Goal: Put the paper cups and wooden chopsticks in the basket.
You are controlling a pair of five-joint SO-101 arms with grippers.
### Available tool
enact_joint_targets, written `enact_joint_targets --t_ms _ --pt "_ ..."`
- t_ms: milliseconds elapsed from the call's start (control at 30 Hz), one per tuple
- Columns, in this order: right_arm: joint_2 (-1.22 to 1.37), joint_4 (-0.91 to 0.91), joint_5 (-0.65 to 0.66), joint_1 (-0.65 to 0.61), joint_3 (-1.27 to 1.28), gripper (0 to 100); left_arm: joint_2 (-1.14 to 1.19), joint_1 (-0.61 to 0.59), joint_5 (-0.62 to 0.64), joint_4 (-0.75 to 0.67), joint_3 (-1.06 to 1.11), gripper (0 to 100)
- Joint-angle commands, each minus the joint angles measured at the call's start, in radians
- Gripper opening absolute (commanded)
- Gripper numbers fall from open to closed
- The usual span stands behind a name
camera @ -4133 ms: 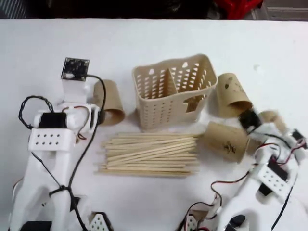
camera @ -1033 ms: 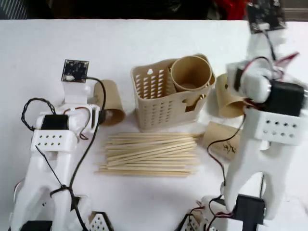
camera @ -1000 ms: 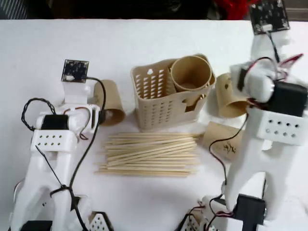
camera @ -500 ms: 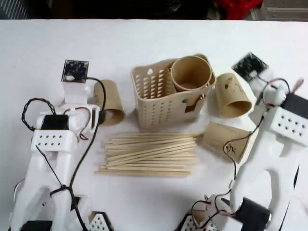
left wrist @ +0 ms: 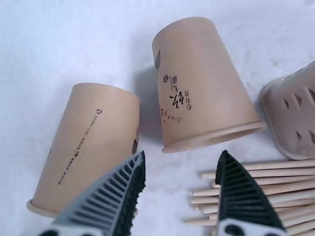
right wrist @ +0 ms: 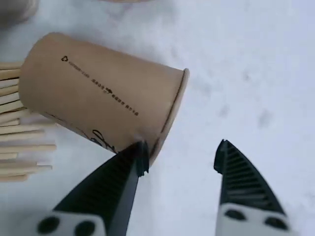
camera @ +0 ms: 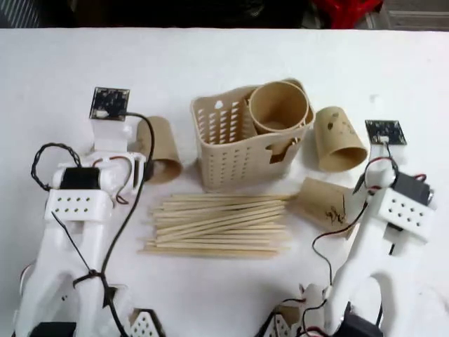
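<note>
One paper cup (camera: 279,107) now stands upright in the right-hand compartment of the basket (camera: 224,151) at the middle of the desk (camera: 210,56). That compartment was empty four seconds ago, and the right arm (camera: 396,210), which hung high beside the basket a second ago, has dropped back low toward the desk's right edge. Its right end effector (right wrist: 182,147) is spread wide and carries nothing, one finger over the rim of a second cup (right wrist: 103,91) and the other over bare desk. That cup lies on its side just beside the ends of the wooden chopsticks (camera: 217,225), while a third cup (camera: 338,139) lies on its side between the basket and the desk's right edge. The left arm (camera: 77,203) has not moved; its left end effector (left wrist: 182,156) is likewise spread and empty above a fallen cup (left wrist: 83,147), with another cup (left wrist: 202,83) beyond it, nearer the basket. The chopsticks remain in a loose pile in front of the basket. The first delivery looks done and the right arm seems lined up for its next cup, with most of the task left.
</note>
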Motion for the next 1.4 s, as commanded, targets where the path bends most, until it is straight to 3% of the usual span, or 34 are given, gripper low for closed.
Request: enact_joint_targets --t_ms 0,200,433,600,800,1100,1367 --pt "-0.028 -0.05 -0.023 -0.073 0.057 23.4 -0.025 0.013 0.008 -0.023 -0.006 24" --pt "-0.03 -0.151 -0.118 -0.185 0.114 23.3 -0.025 0.013 0.009 -0.021 -0.005 24" --pt "-0.027 -0.157 -0.118 -0.28 0.124 22.5 -0.025 0.013 0.009 -0.021 -0.005 24" --pt "-0.027 -0.17 -0.117 -0.285 0.124 4.0 -0.025 0.016 0.009 -0.021 -0.005 24" --pt "-0.042 -0.173 -0.1 -0.228 0.103 1.9 -0.027 0.054 0.008 -0.017 0.008 24" --pt "-0.162 -0.076 0.072 -0.008 -0.049 1.7 -0.031 0.054 0.006 -0.021 0.011 24" --pt "-0.234 -0.024 0.11 0.028 -0.135 1.7 -0.031 0.054 0.006 -0.021 0.012 24"
